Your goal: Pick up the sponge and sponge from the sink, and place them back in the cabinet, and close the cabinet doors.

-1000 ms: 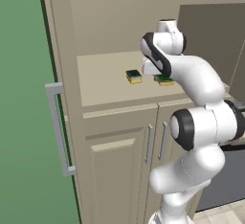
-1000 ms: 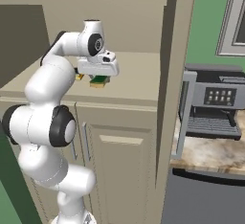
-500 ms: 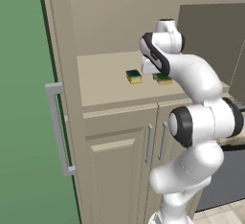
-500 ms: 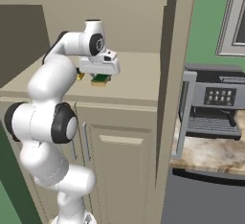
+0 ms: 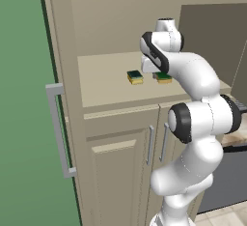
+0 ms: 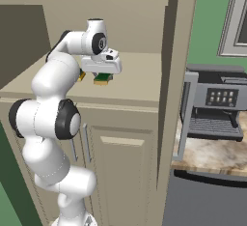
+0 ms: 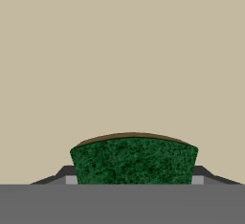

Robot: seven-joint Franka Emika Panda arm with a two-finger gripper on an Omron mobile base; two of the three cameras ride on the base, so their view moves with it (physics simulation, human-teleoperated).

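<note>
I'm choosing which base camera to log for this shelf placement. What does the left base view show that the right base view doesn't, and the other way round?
Left base view alone: the first sponge lying free on the shelf, clear of the arm, and the open left door with its long bar handle. Right base view alone: the coffee machine on the counter, and the right door edge-on. Both: the second sponge held under the gripper just above the shelf, and the lower doors.
</note>
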